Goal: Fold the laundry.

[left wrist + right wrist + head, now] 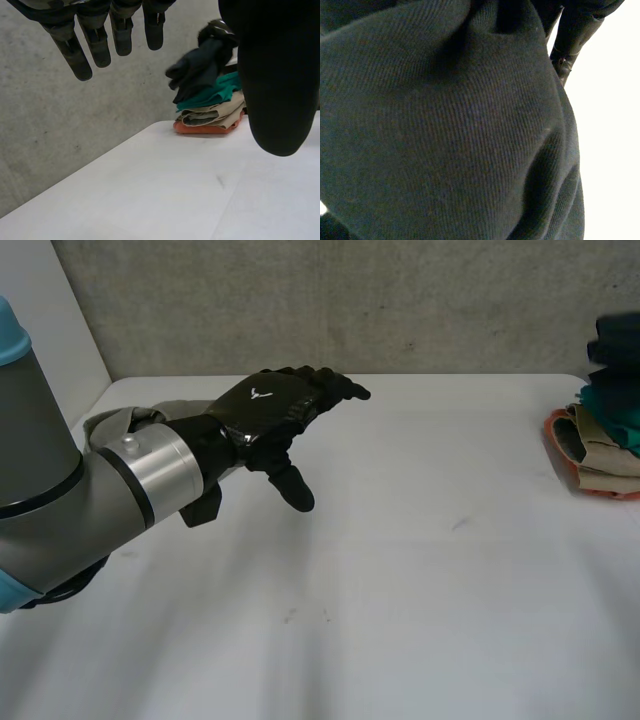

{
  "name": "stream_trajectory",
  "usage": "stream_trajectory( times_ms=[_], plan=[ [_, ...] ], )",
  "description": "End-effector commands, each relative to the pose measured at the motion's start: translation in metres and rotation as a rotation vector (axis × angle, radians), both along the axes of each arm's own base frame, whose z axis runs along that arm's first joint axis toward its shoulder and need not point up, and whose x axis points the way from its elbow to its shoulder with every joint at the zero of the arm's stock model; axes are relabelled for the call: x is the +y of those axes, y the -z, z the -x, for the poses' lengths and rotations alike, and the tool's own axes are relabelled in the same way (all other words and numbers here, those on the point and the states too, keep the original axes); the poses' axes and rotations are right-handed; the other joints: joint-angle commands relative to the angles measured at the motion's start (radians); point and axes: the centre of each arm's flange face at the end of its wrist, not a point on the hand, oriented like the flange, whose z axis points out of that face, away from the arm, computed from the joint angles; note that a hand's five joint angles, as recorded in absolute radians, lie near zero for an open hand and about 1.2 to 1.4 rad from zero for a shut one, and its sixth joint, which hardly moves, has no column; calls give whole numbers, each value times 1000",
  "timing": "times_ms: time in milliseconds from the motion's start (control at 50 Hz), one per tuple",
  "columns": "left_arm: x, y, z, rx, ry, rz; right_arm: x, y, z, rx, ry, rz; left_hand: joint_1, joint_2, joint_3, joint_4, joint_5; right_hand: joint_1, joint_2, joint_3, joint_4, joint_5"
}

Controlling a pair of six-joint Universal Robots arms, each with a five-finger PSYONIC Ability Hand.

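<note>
My left hand [270, 410] hovers open over the white table [400, 570] at its far left, fingers [95, 45] straight and thumb [275, 100] apart, holding nothing. A stack of folded laundry [600, 455] lies at the table's right edge: orange at the bottom, beige, then teal. A dark navy cloth [615, 345] is bunched on top of it and hangs crumpled over the stack [210, 117] in the left wrist view. In the right wrist view the dark cloth [445, 125] is gathered under my right hand [568, 45], whose fingers curl down beside it.
A grey concrete wall [400, 300] runs behind the table's far edge. My left arm [60, 490] reaches in from the left. Bare white tabletop lies between the left hand and the stack.
</note>
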Motion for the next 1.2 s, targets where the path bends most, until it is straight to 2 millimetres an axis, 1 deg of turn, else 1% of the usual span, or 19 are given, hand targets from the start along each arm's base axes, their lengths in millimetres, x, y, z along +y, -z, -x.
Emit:
stream_trajectory(
  times_ms=[20,100,120,180,200,220,240,260,320,420,560,600,660,740,860,880,960,1100,1200],
  plan=[
    [-5,4,-2,-8,-43,-8,7,36,26,9,16,-56,9,-5,-11,-4,-22,452,218,245,221,320],
    [-5,5,-2,-10,-43,-10,9,48,35,-19,11,-93,9,-5,-11,-4,-22,452,218,245,221,320],
    [-5,5,-2,-10,-43,-10,10,54,39,-25,14,-106,9,-5,-11,-4,-22,452,218,245,221,320],
    [-4,4,-1,-10,-46,-7,12,62,46,-20,20,-118,9,-5,-11,-4,-22,452,218,245,221,320],
    [-4,3,-1,-9,-52,-3,13,63,47,-19,19,-122,9,-5,-11,-4,-22,319,85,112,89,187],
    [-4,3,-1,-8,-55,-3,14,64,48,-18,20,-127,9,-5,-11,-4,-22,88,-146,-119,-142,-44],
    [-4,2,-1,-7,-58,0,15,65,47,-18,18,-132,9,-5,-11,-4,-22,-202,-436,-409,-432,-334],
    [-4,1,0,-7,-63,3,17,67,46,-22,15,-144,9,-5,-11,-4,-22,-770,-1004,-977,-1000,-902],
    [-4,-1,0,-4,-63,9,20,67,45,-29,14,-153,9,-5,-11,-4,-22,-770,-1004,-977,-1000,-902],
    [-4,-6,1,4,-63,23,25,41,41,-21,16,-133,9,-5,-11,-4,-22,-770,-1004,-977,-1000,-902],
    [2,-10,5,11,-46,35,28,26,41,-33,25,-153,9,-5,-11,-4,-22,-770,-1004,-977,-1000,-902],
    [4,-10,6,11,-38,35,31,16,41,-27,33,-147,9,-5,-11,-4,-22,-770,-1004,-977,-1000,-902],
    [7,-9,7,8,-32,29,34,14,40,-20,43,-155,9,-5,-11,-4,-22,-770,-1004,-977,-1000,-902],
    [9,-5,7,2,-31,17,42,20,47,-7,88,-186,9,-5,-11,-4,-22,-770,-1004,-977,-1000,-902],
    [10,-2,7,-3,-29,8,55,14,52,46,154,-198,9,-5,-11,-4,-22,-770,-1004,-977,-1000,-902],
    [11,-1,7,-4,-26,6,59,16,57,59,179,-205,9,-5,-11,-4,-22,-770,-1004,-977,-1000,-902],
    [11,-2,7,-2,-25,9,67,20,65,94,234,-219,9,-5,-11,-4,-22,-770,-1004,-977,-1000,-902],
    [11,-2,8,0,-23,13,79,33,71,141,294,-261,6,-8,-14,-7,-25,-770,-1004,-977,-1000,-902],
    [11,-1,8,-1,-23,8,87,40,79,192,386,-267,6,-8,-14,-7,-25,-770,-1004,-977,-1000,-902]
  ],
)
